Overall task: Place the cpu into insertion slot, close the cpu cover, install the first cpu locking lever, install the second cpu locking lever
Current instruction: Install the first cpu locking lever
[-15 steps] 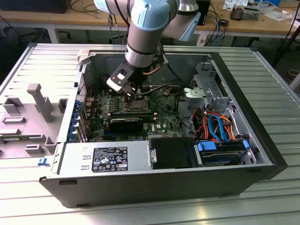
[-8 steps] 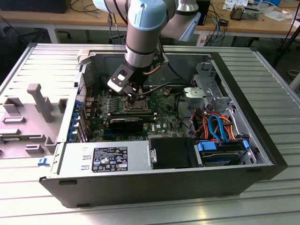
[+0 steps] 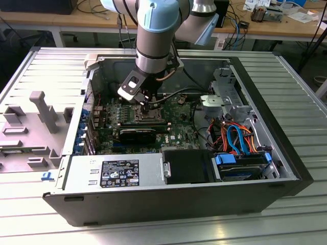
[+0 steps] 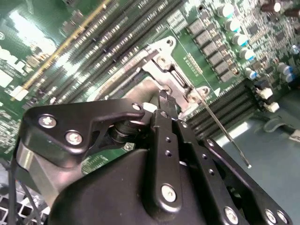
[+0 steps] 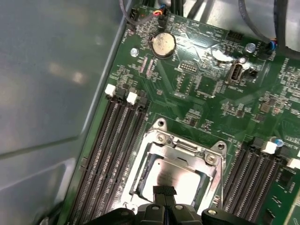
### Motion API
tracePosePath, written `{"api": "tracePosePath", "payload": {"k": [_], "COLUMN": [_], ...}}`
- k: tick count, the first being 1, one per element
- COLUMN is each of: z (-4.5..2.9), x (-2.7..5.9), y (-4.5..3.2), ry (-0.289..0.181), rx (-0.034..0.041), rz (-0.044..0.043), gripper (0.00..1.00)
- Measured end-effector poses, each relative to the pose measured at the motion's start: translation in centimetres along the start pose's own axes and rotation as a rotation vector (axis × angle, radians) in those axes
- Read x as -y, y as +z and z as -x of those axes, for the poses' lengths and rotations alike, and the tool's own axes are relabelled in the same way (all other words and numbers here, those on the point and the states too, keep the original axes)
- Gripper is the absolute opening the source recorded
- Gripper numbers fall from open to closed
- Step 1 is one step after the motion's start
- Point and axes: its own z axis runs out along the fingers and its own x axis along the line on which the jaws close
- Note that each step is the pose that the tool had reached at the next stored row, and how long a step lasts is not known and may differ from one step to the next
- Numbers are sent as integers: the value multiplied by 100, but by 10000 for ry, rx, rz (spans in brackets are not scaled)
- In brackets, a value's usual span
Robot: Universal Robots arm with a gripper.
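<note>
Inside the open computer case (image 3: 153,204), the cpu (image 5: 176,176) sits in the insertion slot (image 5: 141,180), framed by the cpu cover (image 5: 187,149). The gripper (image 5: 164,190) hovers just above with its jaws pinched together.

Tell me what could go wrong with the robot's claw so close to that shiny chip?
The gripper hangs just over the cpu, which sits framed by the cpu cover; a slip might scratch the chip or bend that thin frame. In the second wrist view a thin locking lever sticks out beside the cover, so the gripper could perhaps snag or bend it.
</note>
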Motion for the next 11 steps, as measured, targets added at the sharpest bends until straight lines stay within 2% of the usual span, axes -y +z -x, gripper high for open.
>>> {"api": "tracePosePath", "payload": {"k": [2, 8, 11], "z": [0, 0, 0], "x": [0, 0, 0], "y": [1, 0, 0], "ry": [13, -6, -192], "rx": [134, 140, 149], "rz": [-50, -55, -73], "gripper": [11, 11, 11]}}
